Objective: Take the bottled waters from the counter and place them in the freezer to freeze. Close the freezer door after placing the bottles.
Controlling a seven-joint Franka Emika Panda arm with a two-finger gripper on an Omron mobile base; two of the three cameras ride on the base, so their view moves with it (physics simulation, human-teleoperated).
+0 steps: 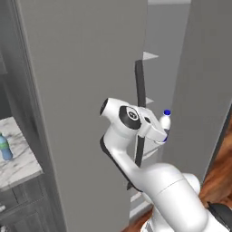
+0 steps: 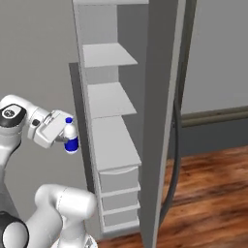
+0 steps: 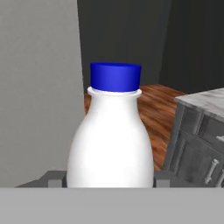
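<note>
Gripper (image 2: 65, 138) clamps white bottle (image 2: 70, 137) with blue cap, upright, jaws closed on lower body; cap up suits standing it on shelf. Bottle hangs just outside open freezer (image 2: 109, 101), near its left wall, level with third shelf (image 2: 114, 143); likely next stop. Freezer door (image 2: 162, 121) stands swung wide, giving arm clear entry. Second bottle (image 1: 5, 148), teal-tinted, waits on marble counter (image 1: 20, 161), well apart. Count: two bottles, one held, one on counter; three open shelves; three drawers below.
</note>
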